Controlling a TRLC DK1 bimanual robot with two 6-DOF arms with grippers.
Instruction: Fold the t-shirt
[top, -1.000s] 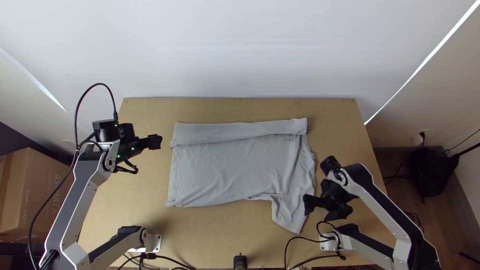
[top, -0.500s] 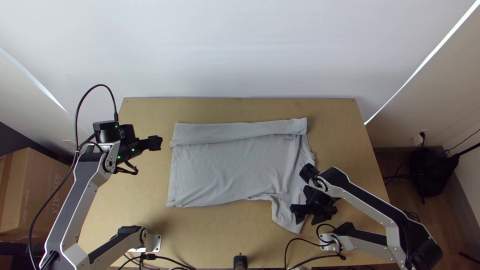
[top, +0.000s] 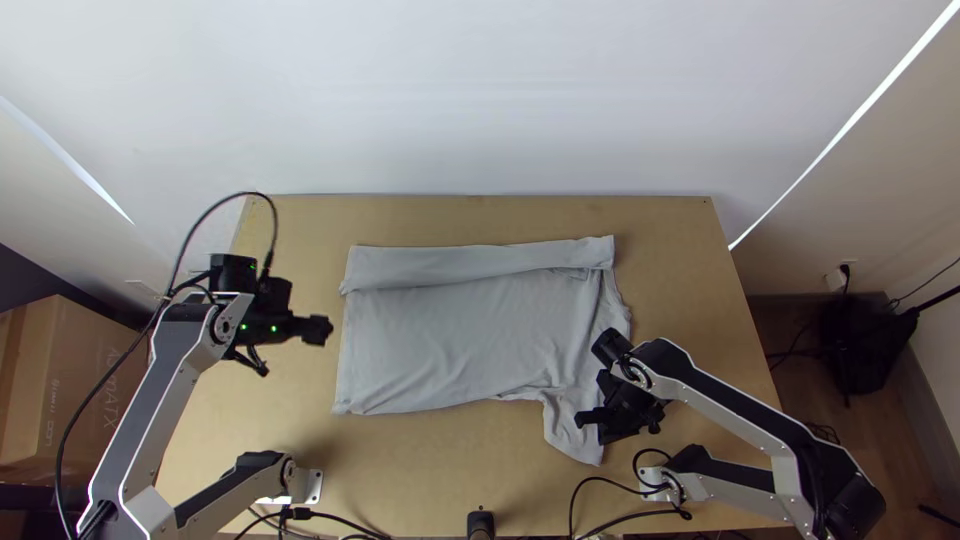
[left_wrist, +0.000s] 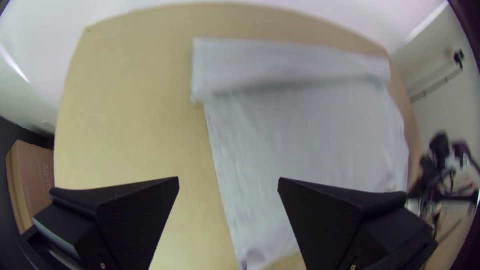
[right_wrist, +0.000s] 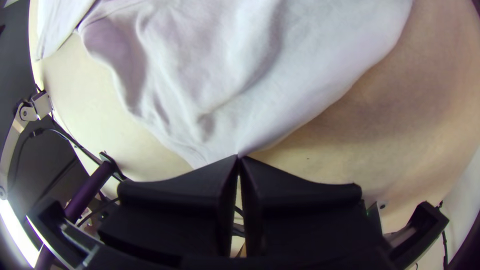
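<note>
Our t-shirt (top: 460, 340) mid-frame, loose sleeve (top: 568, 430) pinched at lower right.
The cloth lies spread across the middle of the top view, a folded band (top: 480, 262) along its upper edge; we judge the next fold should bring the lower side in. We would raise the sleeve just enough to clear the table (top: 700, 240), carry it up the frame with light tension, and smooth the creases at lower right before letting go; a quick pull could drag the body askew. Our right gripper (right_wrist: 239, 156) is closed, its tips together on the sleeve's edge with a small pinch of fabric. Our left gripper (left_wrist: 228, 178), left of the shirt in the top view, stands wide apart and holds nothing; it could take the lower left corner.
</note>
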